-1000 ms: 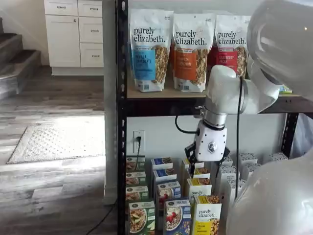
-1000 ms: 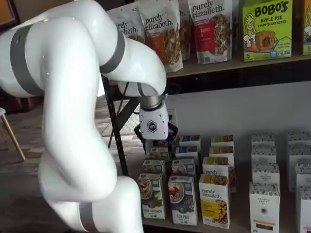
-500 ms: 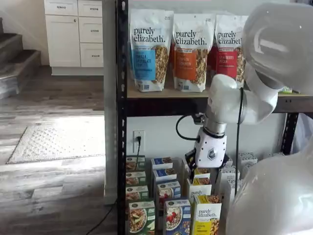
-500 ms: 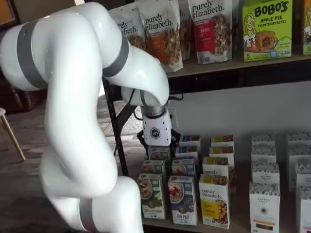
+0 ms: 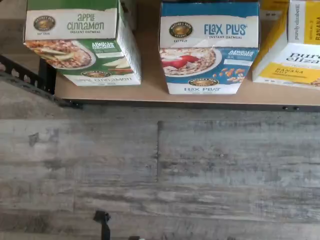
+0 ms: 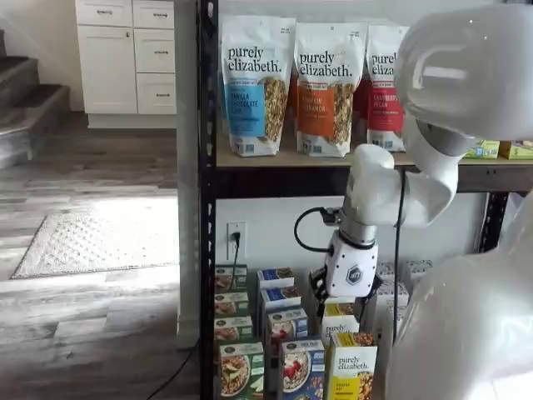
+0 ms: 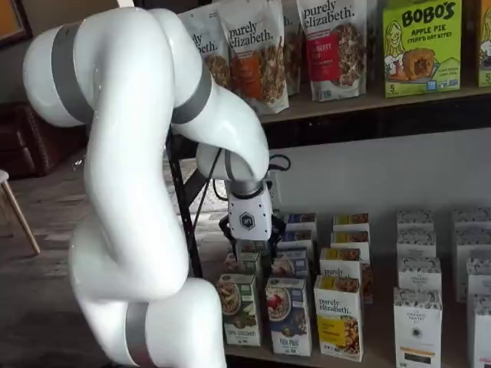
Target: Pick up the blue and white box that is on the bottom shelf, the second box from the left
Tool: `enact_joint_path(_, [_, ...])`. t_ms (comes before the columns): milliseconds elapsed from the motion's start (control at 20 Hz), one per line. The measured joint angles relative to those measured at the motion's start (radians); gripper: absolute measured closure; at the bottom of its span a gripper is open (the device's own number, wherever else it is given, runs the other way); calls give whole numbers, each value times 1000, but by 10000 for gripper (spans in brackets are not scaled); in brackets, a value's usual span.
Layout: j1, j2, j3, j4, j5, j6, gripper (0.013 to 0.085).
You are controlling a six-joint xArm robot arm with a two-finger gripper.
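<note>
Likely light and crushable, the small blue-and-white cardboard box [image 5: 209, 47] suits a side-panel grip; my claw [image 7: 247, 244] stands spread wide, empty

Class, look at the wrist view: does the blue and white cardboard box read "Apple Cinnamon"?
No, the blue and white cardboard box reads "Flax Plus".

The arm [image 7: 130, 176] is glossy white, built of thick rounded segments with grey bands at the joints in a shelf view. Its white gripper [image 7: 249, 239] body carries a small dark hexagonal emblem, and black parts show at its lower end. A thin black cable [image 6: 306, 227] loops from the wrist, and another runs down the forearm.
</note>
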Motion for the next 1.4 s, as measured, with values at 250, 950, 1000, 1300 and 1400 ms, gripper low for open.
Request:
enact_joint_path(250, [12,58,-13,13,-50,-4,130])
enact_joint_path(950, [20,224,-97,65,-116,-47,130])
enact_joint_path(1000, [21,233,-103,68,-119,-50,130])
enact_joint_path(1300, [27,279,-132,93,-137,-68,130])
enact_joint_path(1400, [30,295,-143,96,-142,-68,130])
